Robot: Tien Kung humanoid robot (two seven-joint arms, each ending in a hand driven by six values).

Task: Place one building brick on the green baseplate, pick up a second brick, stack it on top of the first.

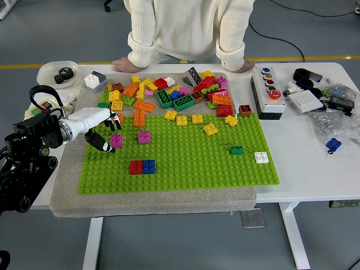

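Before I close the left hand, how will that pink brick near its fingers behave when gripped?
The pink brick looks like rigid moulded plastic, so it probably won't deform. It is small, likely light. Sitting on the green baseplate, it may resist lifting if pressed on.

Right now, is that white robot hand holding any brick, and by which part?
Nothing is held. The left hand hangs open at the green baseplate's left edge, beside a magenta brick.

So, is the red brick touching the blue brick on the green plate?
Touching. The head view shows the red brick and the blue brick side by side on the green baseplate with no green visible between them.
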